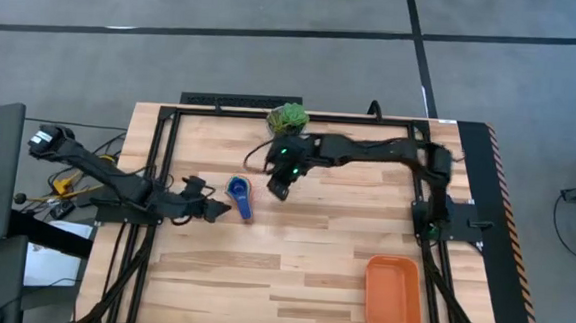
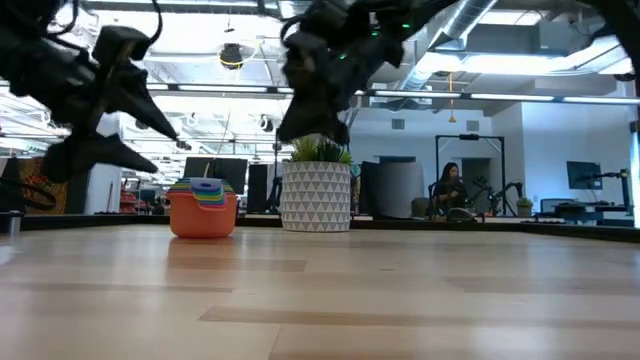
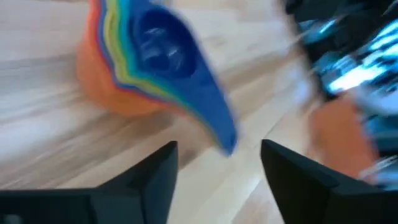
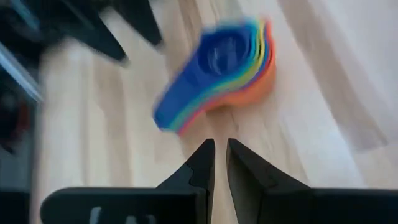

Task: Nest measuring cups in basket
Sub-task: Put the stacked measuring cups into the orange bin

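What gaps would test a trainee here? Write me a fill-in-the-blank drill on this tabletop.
1. The stack of measuring cups has a dark ____ cup as its innermost.
2. The orange basket contains ____ cups.
3. The left gripper, beside the stack, has its fingers ____.
4. The right gripper hangs near the white pot holding a ____.

Missing words: blue; no; open; plant

The measuring cups [image 1: 239,196] sit nested in one stack, dark blue on top, mid-table; the orange basket [image 1: 393,294] lies well apart near the table's front right corner.
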Motion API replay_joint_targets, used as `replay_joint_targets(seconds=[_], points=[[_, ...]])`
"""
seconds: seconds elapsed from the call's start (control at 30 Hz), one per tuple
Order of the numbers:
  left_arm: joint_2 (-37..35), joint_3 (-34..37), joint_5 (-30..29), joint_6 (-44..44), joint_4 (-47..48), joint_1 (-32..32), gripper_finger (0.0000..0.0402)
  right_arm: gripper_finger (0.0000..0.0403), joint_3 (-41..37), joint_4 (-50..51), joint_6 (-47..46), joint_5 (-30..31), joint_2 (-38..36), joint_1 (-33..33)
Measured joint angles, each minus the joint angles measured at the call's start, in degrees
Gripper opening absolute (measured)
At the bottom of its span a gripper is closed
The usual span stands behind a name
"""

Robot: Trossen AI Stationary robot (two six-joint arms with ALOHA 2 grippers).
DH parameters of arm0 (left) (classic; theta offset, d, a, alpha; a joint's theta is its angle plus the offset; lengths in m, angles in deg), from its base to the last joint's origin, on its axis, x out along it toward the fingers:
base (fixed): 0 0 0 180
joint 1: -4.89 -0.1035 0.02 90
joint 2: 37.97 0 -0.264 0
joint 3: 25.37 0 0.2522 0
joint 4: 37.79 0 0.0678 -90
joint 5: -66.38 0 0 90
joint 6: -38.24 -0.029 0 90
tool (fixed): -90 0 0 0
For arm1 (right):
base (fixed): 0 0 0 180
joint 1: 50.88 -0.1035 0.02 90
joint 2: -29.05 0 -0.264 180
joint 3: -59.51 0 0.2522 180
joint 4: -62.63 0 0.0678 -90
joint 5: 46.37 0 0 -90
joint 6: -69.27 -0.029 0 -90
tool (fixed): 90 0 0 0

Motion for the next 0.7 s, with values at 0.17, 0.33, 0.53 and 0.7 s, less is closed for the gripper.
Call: replay_joint_targets(seconds=[0.17,0.33,0.53,0.7], points=[[2.1,7.2,-8.6,1.1,-15.9,2.6,0.0256,0.0065,-11.3,-12.5,-5.8,-4.9,-9.0,1.8],[6.0,7.6,-9.3,4.0,-16.2,3.5,0.0263,0.0065,-18.2,-15.7,-7.3,-5.0,-15.5,2.0],[13.7,7.5,-9.8,4.8,-25.1,4.6,0.0264,0.0065,-20.2,-15.5,-7.8,-4.9,-18.0,2.2],[21.7,7.5,-11.3,5.1,-33.7,5.6,0.0264,0.0065,-20.2,-15.7,-8.3,-5.5,-17.9,1.5]])
